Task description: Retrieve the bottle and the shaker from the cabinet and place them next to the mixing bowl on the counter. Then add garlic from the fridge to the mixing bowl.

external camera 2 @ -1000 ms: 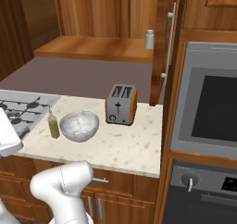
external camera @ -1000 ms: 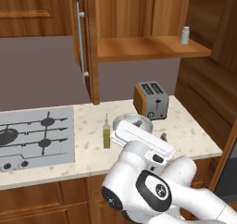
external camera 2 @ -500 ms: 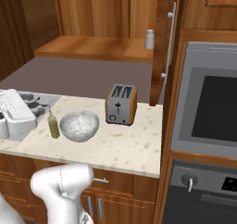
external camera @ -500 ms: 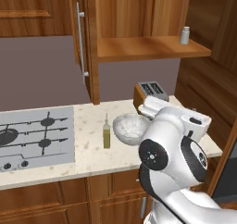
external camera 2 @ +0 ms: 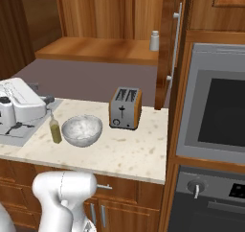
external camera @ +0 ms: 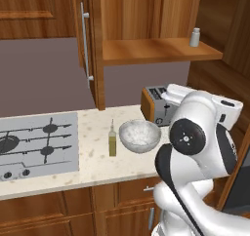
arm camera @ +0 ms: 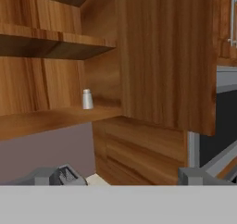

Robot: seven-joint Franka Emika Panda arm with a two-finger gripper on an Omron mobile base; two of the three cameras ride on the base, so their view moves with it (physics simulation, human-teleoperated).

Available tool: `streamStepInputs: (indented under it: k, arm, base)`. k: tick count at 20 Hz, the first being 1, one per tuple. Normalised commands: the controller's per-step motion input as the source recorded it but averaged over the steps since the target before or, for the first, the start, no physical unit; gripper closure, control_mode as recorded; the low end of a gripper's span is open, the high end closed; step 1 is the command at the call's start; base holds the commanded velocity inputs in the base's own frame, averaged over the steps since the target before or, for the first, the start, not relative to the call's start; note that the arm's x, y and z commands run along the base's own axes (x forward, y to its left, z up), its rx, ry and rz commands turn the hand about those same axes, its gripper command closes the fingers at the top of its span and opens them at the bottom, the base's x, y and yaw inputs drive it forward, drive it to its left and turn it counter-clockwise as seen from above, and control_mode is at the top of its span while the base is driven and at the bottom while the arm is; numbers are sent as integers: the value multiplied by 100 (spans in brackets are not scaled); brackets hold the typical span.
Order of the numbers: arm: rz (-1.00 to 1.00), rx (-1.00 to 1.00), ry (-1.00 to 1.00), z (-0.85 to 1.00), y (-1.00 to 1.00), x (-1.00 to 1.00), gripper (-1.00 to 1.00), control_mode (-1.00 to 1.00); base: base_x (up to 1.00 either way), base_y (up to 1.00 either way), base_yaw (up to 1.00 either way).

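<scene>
The small pale grey shaker [external camera: 195, 37] [external camera 2: 154, 40] [arm camera: 87, 99] stands at the right end of the open cabinet's shelf [external camera: 156, 50]. On the counter [external camera 2: 124, 152] the slim bottle [external camera: 112, 141] [external camera 2: 55, 129] stands upright just left of the mixing bowl [external camera: 140, 135] [external camera 2: 82, 129]. My gripper [arm camera: 122, 177] is open and holds nothing. It hangs above the counter, at about shelf level, and points roughly horizontally towards the shaker, well short of it. The white hand [external camera 2: 19, 104] shows left of the bottle. The fridge and garlic are out of view.
An orange-sided toaster [external camera: 156, 103] [external camera 2: 125, 107] stands behind the bowl. The gas hob [external camera: 36, 145] lies to the left. The cabinet door with its bar handle [external camera 2: 177, 39] stands open beside the shelf, and a wall oven [external camera 2: 215, 106] rises at the counter's right end.
The arm has swung round and the hand has risen from low over the counter to face the shelf. The gripper stays open. Bottle, bowl and shaker have not moved.
</scene>
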Motion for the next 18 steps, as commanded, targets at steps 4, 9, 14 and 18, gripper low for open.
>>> streamStepInputs:
  k: [4, 9, 14, 18]
  arm:
    - [1, -2, 1, 14, -17, 35, -100, -100]
    - [0, 0, 6, 36, -26, 43, -100, -100]
    - [-2, 0, 10, 46, -20, 39, -100, -100]
    - [-4, 1, 12, 37, -16, 41, -100, -100]
  base:
    - [0, 0, 0]
    - [0, 0, 0]
    - [0, 0, 0]
    - [0, 0, 0]
